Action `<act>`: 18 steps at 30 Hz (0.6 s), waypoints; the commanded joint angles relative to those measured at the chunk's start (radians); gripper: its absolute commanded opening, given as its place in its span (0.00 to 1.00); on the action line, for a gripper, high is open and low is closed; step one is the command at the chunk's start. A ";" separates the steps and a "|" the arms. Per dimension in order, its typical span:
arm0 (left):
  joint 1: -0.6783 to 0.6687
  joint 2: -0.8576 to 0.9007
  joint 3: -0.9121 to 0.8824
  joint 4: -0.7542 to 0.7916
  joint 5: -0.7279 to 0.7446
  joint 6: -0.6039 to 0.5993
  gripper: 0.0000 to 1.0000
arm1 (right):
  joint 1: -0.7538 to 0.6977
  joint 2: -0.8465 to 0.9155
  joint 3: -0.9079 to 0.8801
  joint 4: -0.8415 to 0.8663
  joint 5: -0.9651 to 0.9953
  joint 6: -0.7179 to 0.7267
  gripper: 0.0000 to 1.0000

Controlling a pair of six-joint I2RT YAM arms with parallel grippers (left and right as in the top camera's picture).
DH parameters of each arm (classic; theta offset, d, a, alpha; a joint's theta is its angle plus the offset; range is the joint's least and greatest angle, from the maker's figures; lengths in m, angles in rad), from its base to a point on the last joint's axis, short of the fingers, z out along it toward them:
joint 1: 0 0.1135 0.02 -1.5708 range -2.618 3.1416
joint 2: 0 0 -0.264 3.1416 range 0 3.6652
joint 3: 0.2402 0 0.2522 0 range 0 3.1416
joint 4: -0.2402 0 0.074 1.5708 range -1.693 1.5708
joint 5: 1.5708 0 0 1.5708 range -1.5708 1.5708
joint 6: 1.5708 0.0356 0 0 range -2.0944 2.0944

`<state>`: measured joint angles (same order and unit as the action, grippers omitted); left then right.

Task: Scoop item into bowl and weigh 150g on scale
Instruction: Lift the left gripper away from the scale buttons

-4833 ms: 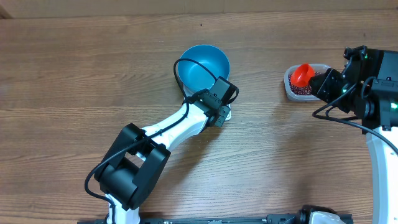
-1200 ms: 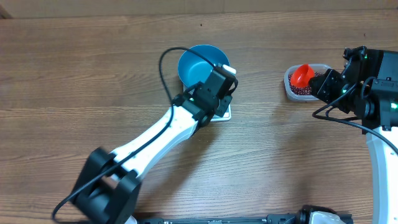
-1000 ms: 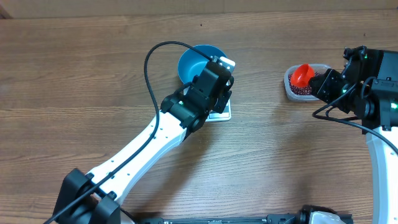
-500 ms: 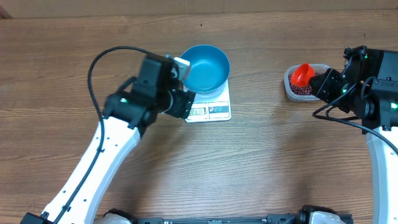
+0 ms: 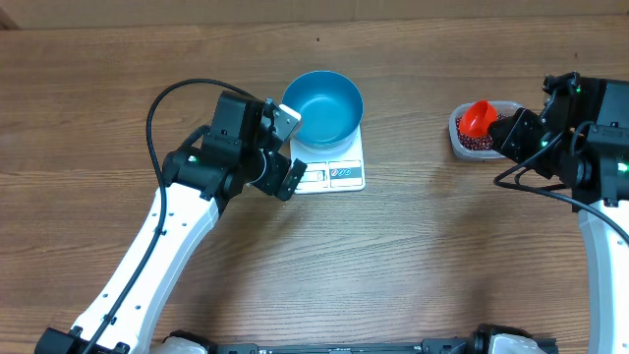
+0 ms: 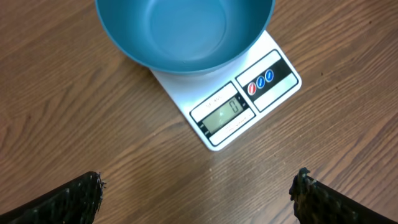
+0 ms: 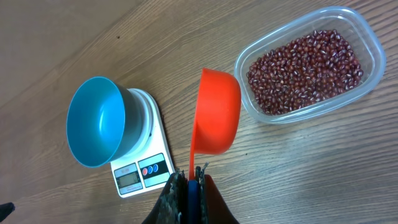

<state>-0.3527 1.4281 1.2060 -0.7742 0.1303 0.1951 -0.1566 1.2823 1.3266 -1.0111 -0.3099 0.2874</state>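
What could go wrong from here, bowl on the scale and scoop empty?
Open left gripper hangs close beside the bowl and scale; a bump could shift the bowl and upset the zeroed reading.
The scoop in the right gripper must cross bare table from the tub; beans may spill on the way.

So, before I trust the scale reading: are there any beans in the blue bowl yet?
No, the blue bowl on the scale shows only bare blue inside.
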 commanded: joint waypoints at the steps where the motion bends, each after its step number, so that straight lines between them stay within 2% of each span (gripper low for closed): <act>1: -0.001 0.009 -0.005 0.041 0.021 0.022 1.00 | -0.003 -0.008 0.029 0.006 0.003 -0.005 0.04; 2: -0.001 0.009 -0.005 0.046 0.031 0.039 1.00 | -0.003 -0.008 0.029 0.006 0.003 -0.005 0.04; 5: -0.001 0.009 -0.005 0.021 0.160 0.251 1.00 | -0.003 -0.008 0.029 0.003 0.003 -0.005 0.04; 11: 0.031 0.010 -0.012 -0.015 0.163 0.267 1.00 | -0.003 -0.008 0.029 -0.001 0.003 -0.005 0.04; 14: 0.033 0.010 -0.015 -0.044 0.207 0.337 1.00 | -0.003 -0.008 0.029 -0.003 0.003 -0.005 0.04; 18: 0.041 0.010 -0.027 -0.051 0.191 0.287 1.00 | -0.003 -0.008 0.029 -0.002 0.003 -0.005 0.04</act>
<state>-0.3252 1.4281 1.1892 -0.8234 0.3061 0.4904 -0.1566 1.2823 1.3266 -1.0161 -0.3099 0.2871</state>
